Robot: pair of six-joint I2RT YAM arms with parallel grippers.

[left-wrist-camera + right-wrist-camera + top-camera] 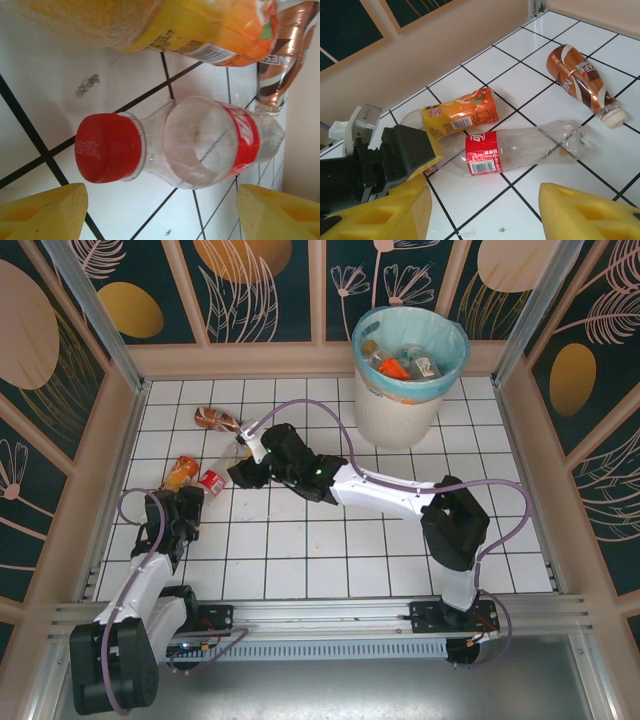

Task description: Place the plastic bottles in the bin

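A: The red-labelled bottle [210, 142] is clear, glossy plastic; its cap [107, 147] looks matt.
B: The brown bottle [580, 82] shines like foil. The bench [300, 560] is smooth, glossy tile; the bin [395, 415] is plain plastic, its liner [365, 370] thin crinkly film.

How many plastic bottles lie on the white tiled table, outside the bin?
3: an orange-labelled plastic bottle at the left, a clear red-labelled bottle beside it, a brown-labelled bottle farther back. The right arm may hide more.
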